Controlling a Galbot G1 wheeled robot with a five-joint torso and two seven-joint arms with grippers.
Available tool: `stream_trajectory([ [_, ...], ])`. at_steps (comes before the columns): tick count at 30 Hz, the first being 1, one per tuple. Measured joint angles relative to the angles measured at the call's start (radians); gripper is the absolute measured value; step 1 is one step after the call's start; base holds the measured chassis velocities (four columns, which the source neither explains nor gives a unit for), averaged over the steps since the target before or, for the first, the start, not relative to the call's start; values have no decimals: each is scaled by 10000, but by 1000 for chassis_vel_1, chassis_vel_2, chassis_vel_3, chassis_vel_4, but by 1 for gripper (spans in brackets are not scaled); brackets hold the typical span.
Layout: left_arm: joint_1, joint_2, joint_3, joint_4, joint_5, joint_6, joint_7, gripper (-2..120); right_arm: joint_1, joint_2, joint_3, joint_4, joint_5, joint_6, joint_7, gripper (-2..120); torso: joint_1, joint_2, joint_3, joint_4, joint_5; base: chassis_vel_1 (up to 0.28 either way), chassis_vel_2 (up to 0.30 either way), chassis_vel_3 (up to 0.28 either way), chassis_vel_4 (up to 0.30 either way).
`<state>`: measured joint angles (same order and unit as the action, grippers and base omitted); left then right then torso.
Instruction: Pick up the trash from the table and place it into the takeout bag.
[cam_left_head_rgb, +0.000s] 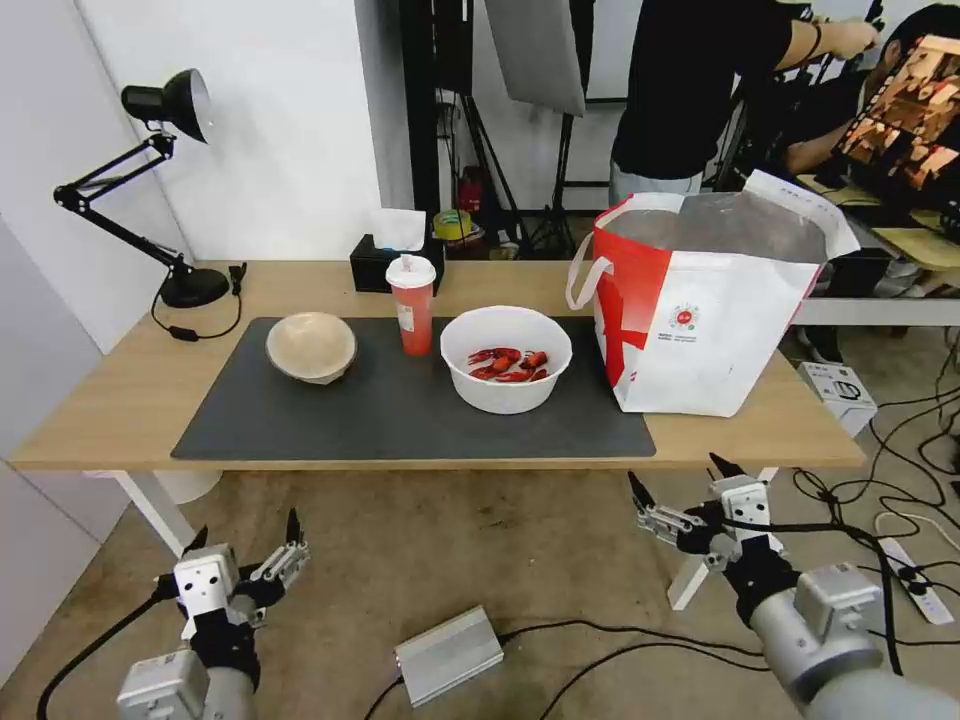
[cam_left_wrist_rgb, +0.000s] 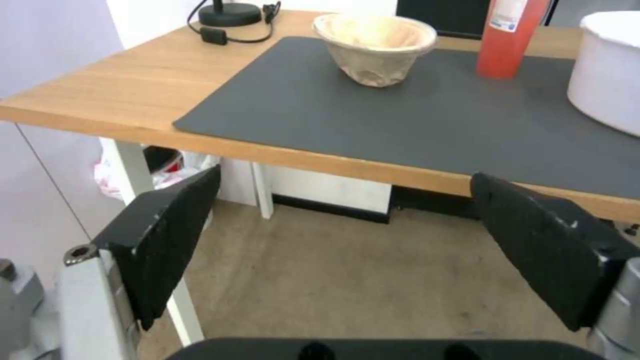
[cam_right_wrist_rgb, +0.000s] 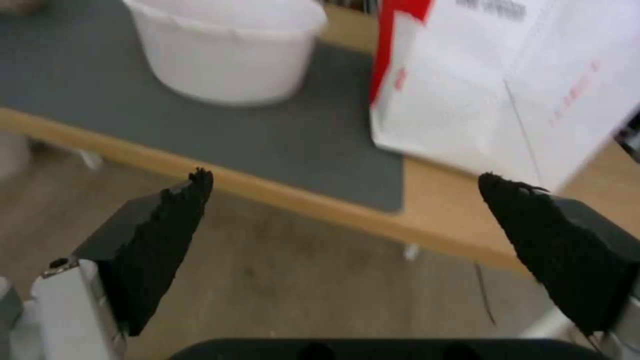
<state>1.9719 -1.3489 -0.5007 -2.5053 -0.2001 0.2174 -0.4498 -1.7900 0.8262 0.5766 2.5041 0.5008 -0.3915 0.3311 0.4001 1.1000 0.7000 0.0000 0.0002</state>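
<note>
Light-wood table (cam_left_head_rgb: 120, 400), trash lined along the mat: beige bowl (cam_left_head_rgb: 311, 346) at ten o'clock, red cup (cam_left_head_rgb: 412, 304), crayfish bowl (cam_left_head_rgb: 506, 358) at twelve, takeout bag (cam_left_head_rgb: 700, 310) at two. I'm holding left gripper (cam_left_head_rgb: 245, 540) and right gripper (cam_left_head_rgb: 680, 485) low, spread wide, empty, short of the edge.

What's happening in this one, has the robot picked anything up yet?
Not yet. Both grippers hang open and empty below the table's front edge, the left gripper on the left, the right gripper near the takeout bag. The beige bowl, the red cup and the white bowl of crayfish scraps all sit on the grey mat, beside the open bag.
</note>
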Motion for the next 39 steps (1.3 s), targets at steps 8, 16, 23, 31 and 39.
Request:
stream_trajectory([
  [8,-96,16,-95,25,-146,-222,78,100,-122,-20,-48,-7,6,458,-73,100,-1,0,0,-1,-1,0,0,0,0],
  [16,-311,123,-339,38,-258,-898,386,100,-152,111,-191,-20,-92,561,-96,100,-1,0,0,-1,-2,0,0,0,0],
  [23,-380,174,-412,46,-249,-1123,532,100,-137,140,-216,-30,-115,1012,-353,100,-1,0,0,-1,-2,0,0,0,0],
  [31,-496,215,-441,50,-295,-1180,558,100,236,-221,-25,-33,136,2163,-1308,100,0,0,0,-1,-2,0,0,0,0],
  [39,-568,99,-424,51,-327,-1146,584,100,1367,-1387,90,-39,1330,3046,-2508,100,0,0,0,-1,-1,0,0,0,0],
])
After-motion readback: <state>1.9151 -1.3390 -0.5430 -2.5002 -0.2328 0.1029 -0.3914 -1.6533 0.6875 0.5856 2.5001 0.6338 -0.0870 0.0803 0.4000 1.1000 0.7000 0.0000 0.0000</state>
